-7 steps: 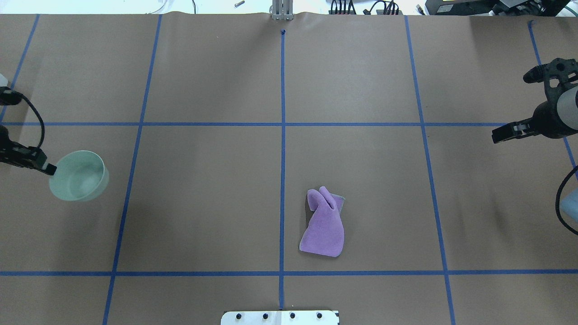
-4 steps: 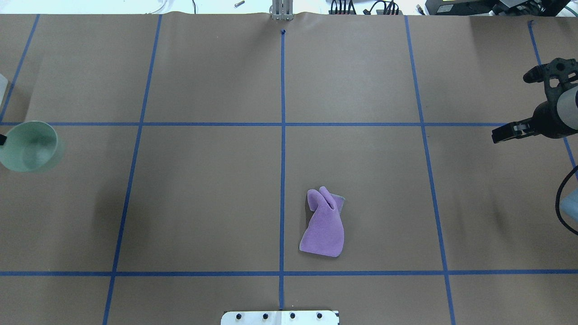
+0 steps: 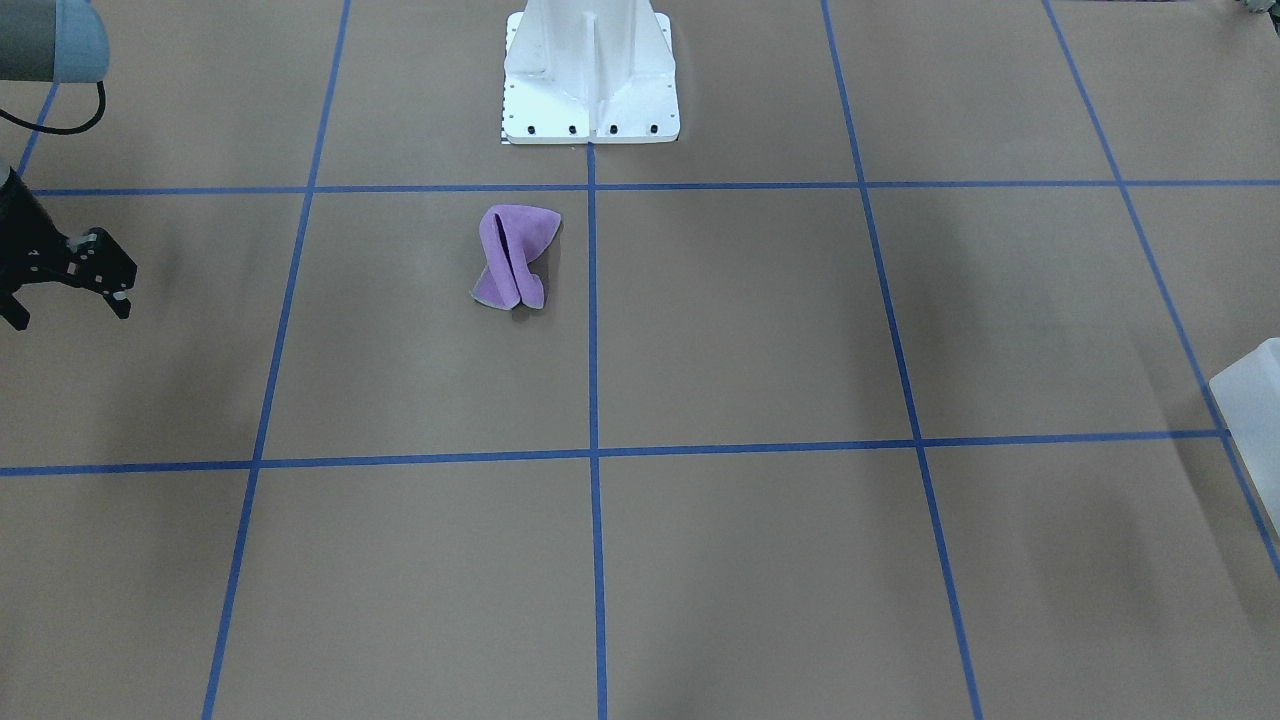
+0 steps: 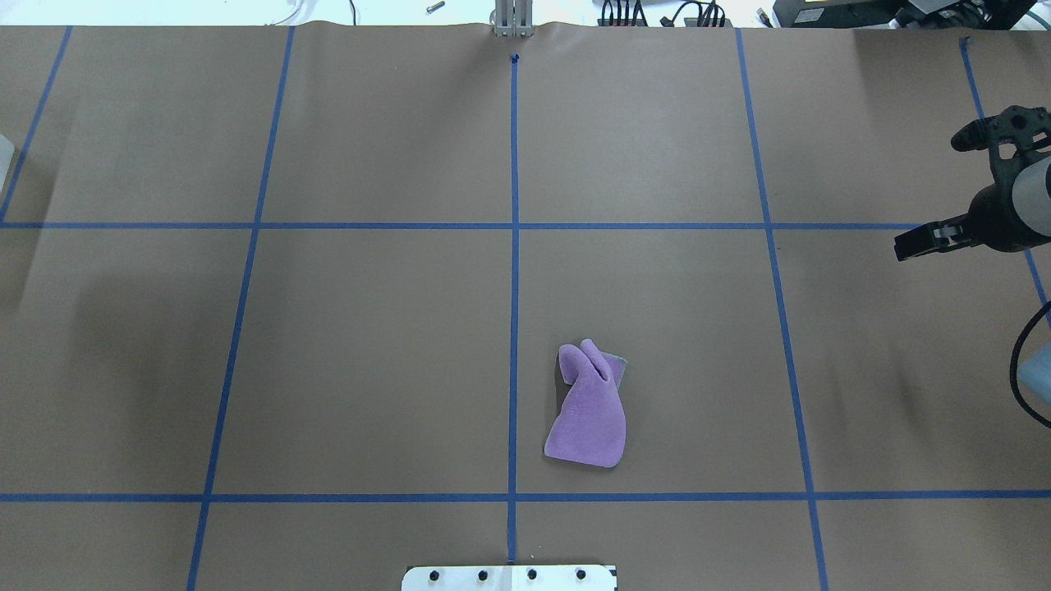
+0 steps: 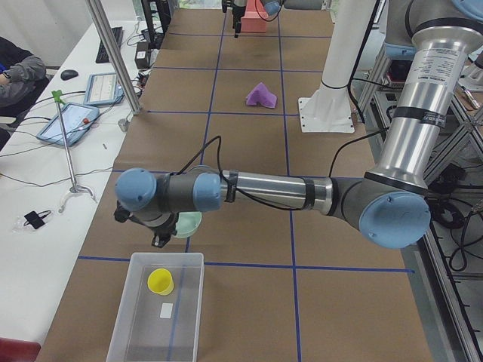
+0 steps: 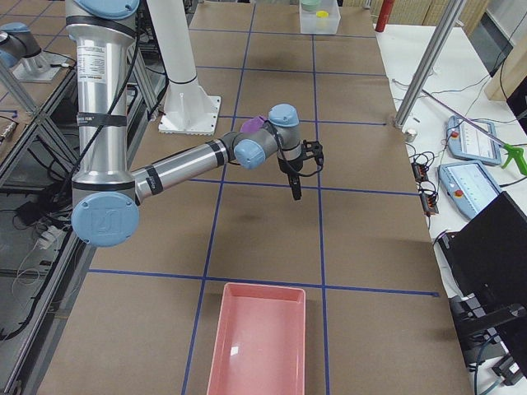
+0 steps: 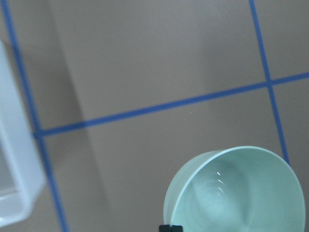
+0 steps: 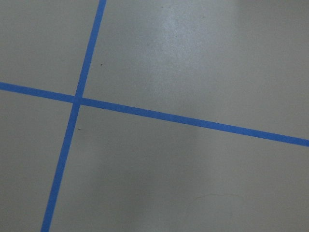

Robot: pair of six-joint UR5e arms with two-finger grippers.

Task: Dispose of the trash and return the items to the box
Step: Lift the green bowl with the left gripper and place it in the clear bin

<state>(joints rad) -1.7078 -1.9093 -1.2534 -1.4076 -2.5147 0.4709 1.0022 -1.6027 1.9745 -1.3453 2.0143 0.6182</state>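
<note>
Over the bench (image 4: 369,328), the left end effector (image 5: 161,240) is bringing the gripped green bowl (image 7: 236,193) beside the box (image 5: 124,317). Meanwhile the right end effector (image 4: 936,195) is still gaping, empty.

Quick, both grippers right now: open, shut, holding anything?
Left gripper: closed on the mint bowl at its rim.
Right gripper: open, holding nothing.

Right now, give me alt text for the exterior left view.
The near left arm reaches over the brown table, its gripper holding a pale green bowl just short of the translucent plastic box with a yellow cup inside; a purple cloth lies beyond.
</note>
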